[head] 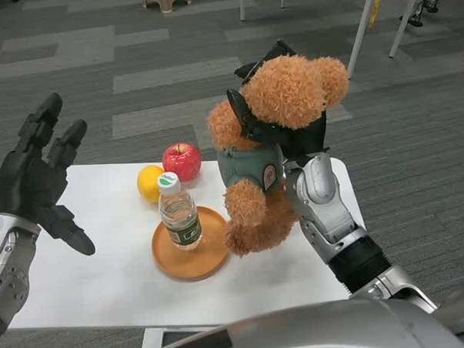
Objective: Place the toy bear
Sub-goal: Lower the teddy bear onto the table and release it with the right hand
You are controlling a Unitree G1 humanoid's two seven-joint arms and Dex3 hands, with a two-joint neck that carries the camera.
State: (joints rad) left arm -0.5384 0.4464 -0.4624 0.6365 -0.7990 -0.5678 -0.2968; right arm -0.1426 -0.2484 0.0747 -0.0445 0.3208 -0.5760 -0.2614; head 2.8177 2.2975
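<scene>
bear (280, 133): held by right hand (292, 129), above table's (98, 280) right edge
left hand (40, 178): empty, fingers spread
risk: bear's feet knock bottle (178, 212) off plate (191, 257)

No text can be read anywhere. The bottle (179, 216) has a green-and-white label and a green mark on its white cap, both too small to make out. The bear's (271, 145) vest carries a small patch, also illegible.
</scene>
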